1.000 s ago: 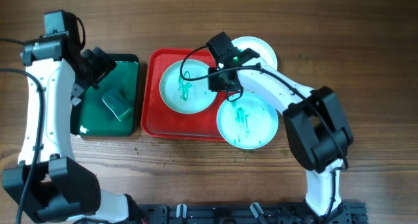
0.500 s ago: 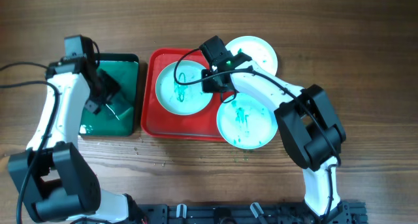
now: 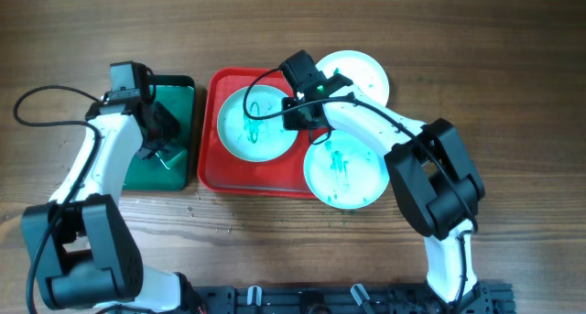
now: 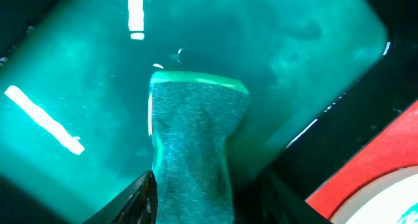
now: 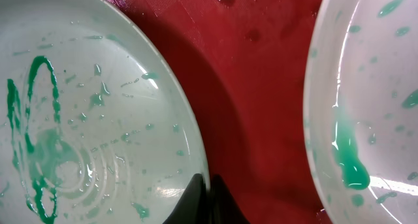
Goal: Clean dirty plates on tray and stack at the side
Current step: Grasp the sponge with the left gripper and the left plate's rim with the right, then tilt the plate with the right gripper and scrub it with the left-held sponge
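Note:
Three white plates carry teal smears. One (image 3: 249, 126) lies on the red tray (image 3: 212, 172), and my right gripper (image 3: 298, 122) is shut on its right rim. In the right wrist view the fingertips (image 5: 209, 199) pinch that plate's edge (image 5: 98, 119). A second plate (image 3: 346, 172) overlaps the tray's right front corner. The third plate (image 3: 364, 71) lies on the table right of the tray's back right corner. My left gripper (image 3: 163, 147) is down in the dark green tray (image 3: 183, 83). Its jaws are closing on a green sponge (image 4: 192, 139) from both sides.
In the left wrist view the green tray's wet floor (image 4: 78, 74) fills most of the picture, with the red tray's edge (image 4: 375, 165) at the lower right. The right arm reaches over the red tray's back right corner. Bare wooden table (image 3: 458, 39) surrounds both trays.
My left arm came down into the green tray and its jaws began to close round the sponge. My right gripper shut on the plate's rim and shifted it slightly left.

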Robot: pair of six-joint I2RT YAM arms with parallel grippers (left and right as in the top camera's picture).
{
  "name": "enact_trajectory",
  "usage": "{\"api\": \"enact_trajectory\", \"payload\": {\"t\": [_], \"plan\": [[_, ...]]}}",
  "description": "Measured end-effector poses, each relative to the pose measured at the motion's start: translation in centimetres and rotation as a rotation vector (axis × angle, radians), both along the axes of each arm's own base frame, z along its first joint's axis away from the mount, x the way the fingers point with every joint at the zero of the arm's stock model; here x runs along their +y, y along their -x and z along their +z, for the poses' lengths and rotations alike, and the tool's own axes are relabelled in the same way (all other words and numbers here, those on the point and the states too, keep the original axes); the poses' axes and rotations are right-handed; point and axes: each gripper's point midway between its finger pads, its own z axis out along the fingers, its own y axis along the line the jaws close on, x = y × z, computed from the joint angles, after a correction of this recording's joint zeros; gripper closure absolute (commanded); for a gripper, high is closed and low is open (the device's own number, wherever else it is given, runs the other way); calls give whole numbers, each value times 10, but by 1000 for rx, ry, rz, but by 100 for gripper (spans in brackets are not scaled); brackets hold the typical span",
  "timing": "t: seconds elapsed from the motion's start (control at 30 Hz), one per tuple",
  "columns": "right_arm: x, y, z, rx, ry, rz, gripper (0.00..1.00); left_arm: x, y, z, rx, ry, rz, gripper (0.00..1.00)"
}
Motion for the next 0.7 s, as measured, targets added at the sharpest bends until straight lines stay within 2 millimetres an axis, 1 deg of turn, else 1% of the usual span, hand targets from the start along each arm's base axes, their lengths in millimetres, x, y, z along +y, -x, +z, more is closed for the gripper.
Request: {"api": "enact_trajectory", "payload": {"t": [0.07,0.17,0.23,0.33,0.37,0.4,0.5,0.63,0.7], "plan": [[0,0,0,0,0,0,96,-2,1,-3,-2,0,18,54],[0,0,0,0,0,0,95,1,-6,-8,-19,-8,42,55],[0,0,0,0,0,0,95,1,-7,-17,-4,-6,44,57],[0,0,0,0,0,0,96,-1,-5,-40,50,-1,44,62],[0,0,0,0,0,0,96,-1,-4,-45,61,-3,44,75],[0,0,0,0,0,0,96,0,-3,-48,71,-7,46,96],[0,0,0,0,0,0,96,5,-1,-50,84,-30,59,96],[0,0,0,0,0,0,96,5,2,-50,95,-33,56,96],[0,0,0,0,0,0,96,4,8,-47,115,-28,51,96]]}}
